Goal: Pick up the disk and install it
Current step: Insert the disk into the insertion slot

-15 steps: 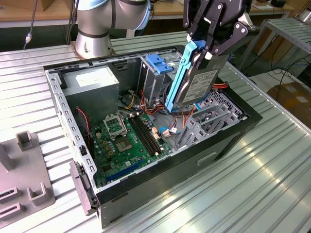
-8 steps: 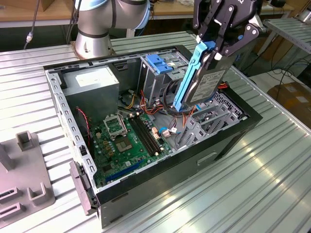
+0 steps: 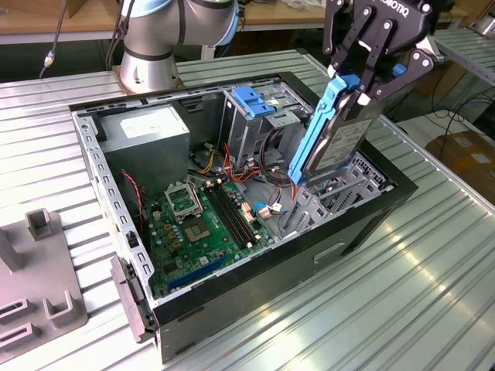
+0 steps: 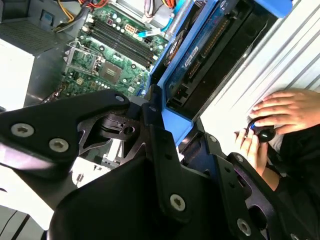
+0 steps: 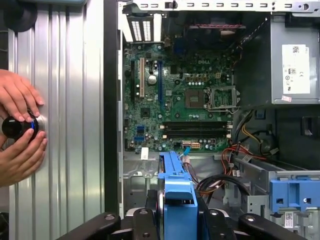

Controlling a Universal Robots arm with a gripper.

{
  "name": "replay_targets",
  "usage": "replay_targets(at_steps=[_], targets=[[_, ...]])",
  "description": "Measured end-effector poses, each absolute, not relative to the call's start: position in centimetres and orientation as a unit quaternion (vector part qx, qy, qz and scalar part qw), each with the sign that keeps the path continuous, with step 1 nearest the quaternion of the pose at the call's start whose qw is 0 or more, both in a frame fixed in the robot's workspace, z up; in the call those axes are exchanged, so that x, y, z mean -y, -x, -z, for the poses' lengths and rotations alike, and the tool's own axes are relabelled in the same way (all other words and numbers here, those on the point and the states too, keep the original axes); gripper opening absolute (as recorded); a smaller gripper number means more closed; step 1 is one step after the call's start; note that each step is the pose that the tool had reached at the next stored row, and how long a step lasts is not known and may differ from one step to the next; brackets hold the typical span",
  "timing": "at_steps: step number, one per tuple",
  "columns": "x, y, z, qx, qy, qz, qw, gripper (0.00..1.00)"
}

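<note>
Gripper (image 3: 363,86) clamped on the disk (image 3: 340,139), I hold it upright over the bay (image 3: 352,182), where cables (image 5: 222,181) could snag it.

Case (image 3: 255,297): open on top, walls all round.
Motherboard (image 3: 197,224): low and flat, free room above it.
Cage (image 3: 246,131): tall, just beside the disk (image 3: 338,139).
Cables (image 3: 232,168): loose between cage and motherboard.
Bay (image 3: 344,193): under the disk, metal walls close.
Hands (image 5: 20,125): on the table (image 3: 433,294) near the case.
</note>
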State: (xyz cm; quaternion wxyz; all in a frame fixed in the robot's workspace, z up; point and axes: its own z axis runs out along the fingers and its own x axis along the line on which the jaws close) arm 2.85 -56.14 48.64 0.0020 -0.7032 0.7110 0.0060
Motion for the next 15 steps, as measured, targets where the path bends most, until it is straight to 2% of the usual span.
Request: replay_targets(at_steps=[15], targets=[[56.8, -6.2, -47.9, -0.711, 0.703, -0.006, 0.002, 0.37]])
